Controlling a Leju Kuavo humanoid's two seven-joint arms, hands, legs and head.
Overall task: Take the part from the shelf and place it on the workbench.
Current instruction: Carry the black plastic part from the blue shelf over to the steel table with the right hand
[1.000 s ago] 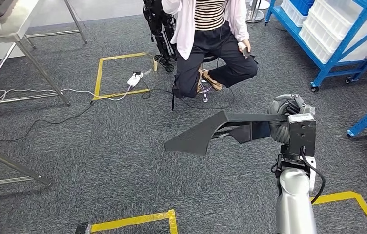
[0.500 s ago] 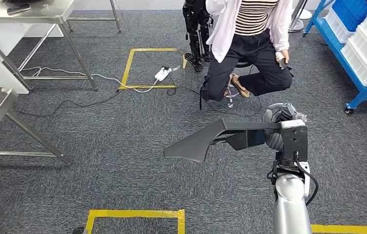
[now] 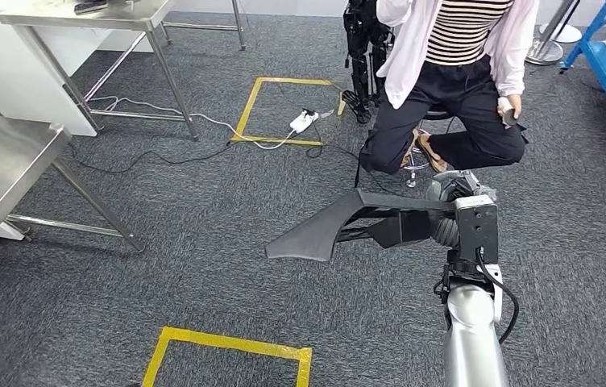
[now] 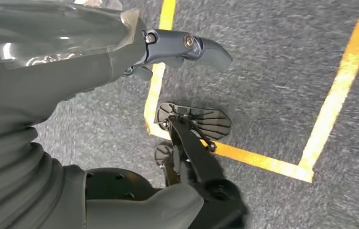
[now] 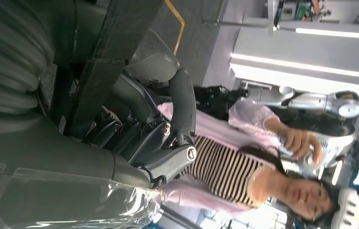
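Head view: I see my right hand (image 3: 453, 211) grasping the black part (image 3: 348, 226) by its near end, the part jutting out level to the hand's left above the carpet (image 3: 203, 274). My left hand (image 4: 134, 52) hangs released, fingers holding nothing.

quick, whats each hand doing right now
Left hand: holds nothing, fingers apart, hanging over the carpet.
Right hand: grips the black part.
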